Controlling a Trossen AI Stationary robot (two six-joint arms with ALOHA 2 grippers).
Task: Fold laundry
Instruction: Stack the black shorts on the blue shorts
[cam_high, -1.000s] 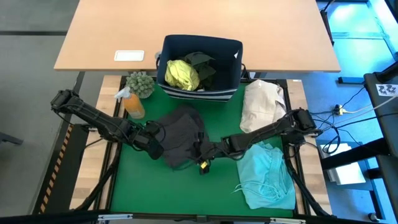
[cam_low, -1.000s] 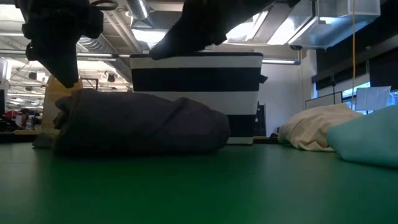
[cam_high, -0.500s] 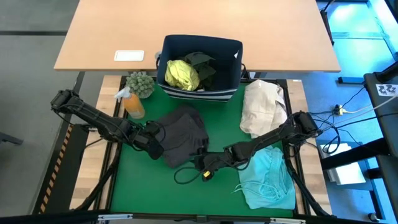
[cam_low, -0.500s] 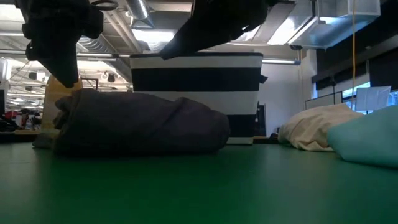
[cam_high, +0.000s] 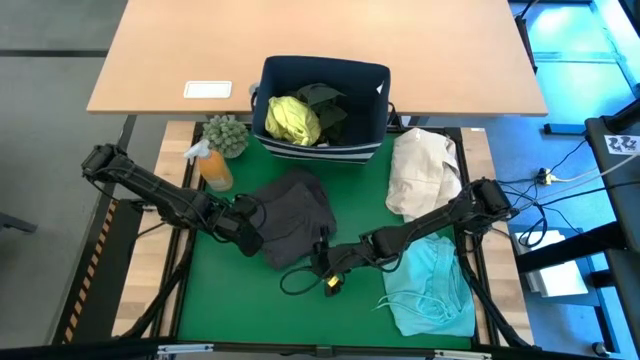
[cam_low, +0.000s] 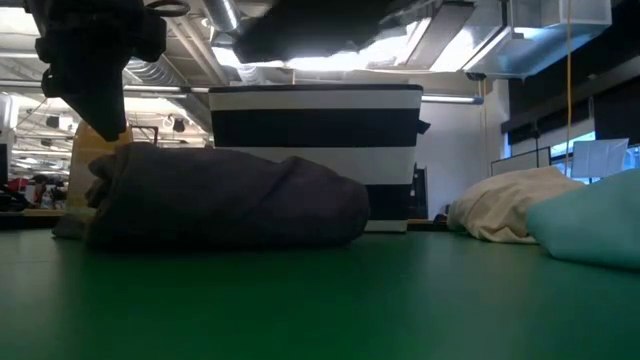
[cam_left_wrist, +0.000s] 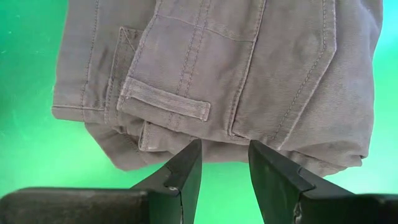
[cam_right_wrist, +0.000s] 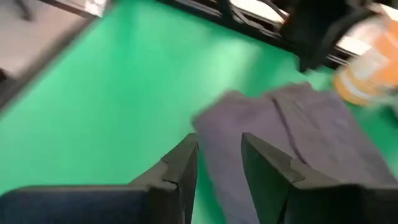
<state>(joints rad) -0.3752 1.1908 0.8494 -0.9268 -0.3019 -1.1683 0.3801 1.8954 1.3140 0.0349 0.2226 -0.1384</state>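
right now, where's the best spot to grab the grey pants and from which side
Probably the folded edge nearest the left gripper. The grey pants lie flat in a thick folded stack on the green mat, and that edge with the belt loop overhangs slightly, giving layers to pinch. Come in low from the left side, open fingers straddling the edge.

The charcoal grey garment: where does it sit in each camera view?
High: charcoal grey garment mid-table, before the striped bin.
Low: left half, striped bin behind it.
Left wrist: fills the frame's upper part.
Right wrist: ahead of the fingers.
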